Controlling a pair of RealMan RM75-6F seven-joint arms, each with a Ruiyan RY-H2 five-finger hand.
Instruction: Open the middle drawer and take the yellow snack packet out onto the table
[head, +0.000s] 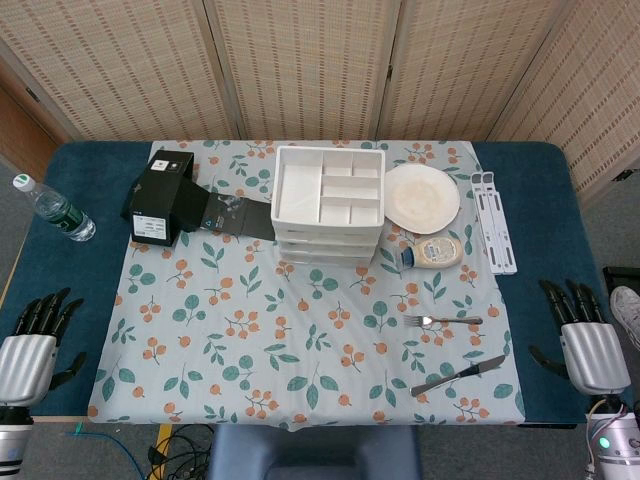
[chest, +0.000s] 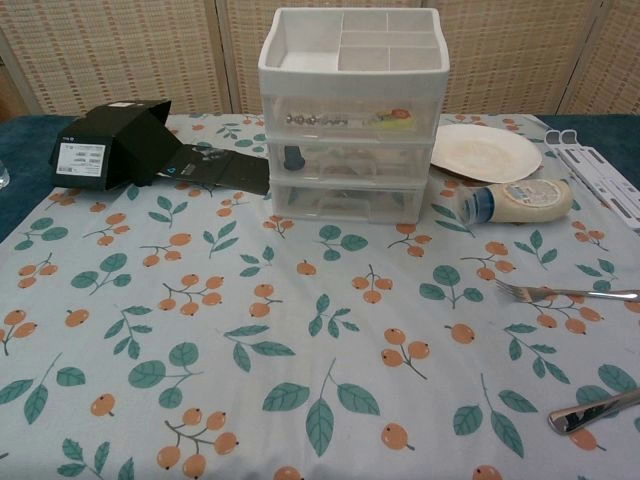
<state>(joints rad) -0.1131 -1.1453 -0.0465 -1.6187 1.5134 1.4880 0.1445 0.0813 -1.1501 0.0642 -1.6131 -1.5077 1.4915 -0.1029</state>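
A woven screen backs the cloth-covered table (head: 300, 330). The drawer unit (head: 328, 205) stands at the far centre, its middle drawer (chest: 350, 162) closed, front facing you; a yellow packet is discernible inside the top drawer. Your left hand (head: 35, 340) and right hand (head: 585, 340) rest empty, fingers spread, at the near corners, roughly equally distant.

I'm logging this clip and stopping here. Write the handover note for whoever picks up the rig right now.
Left hand and right hand: both open, holding nothing, at the table's near corners.
Drawer unit stands mid-table; all drawers closed, including the middle drawer.
Yellow snack packet: can be made out through the top drawer front.
Done: nothing yet.
Left: pull the top drawer open, take the packet out, set it on the tablecloth.
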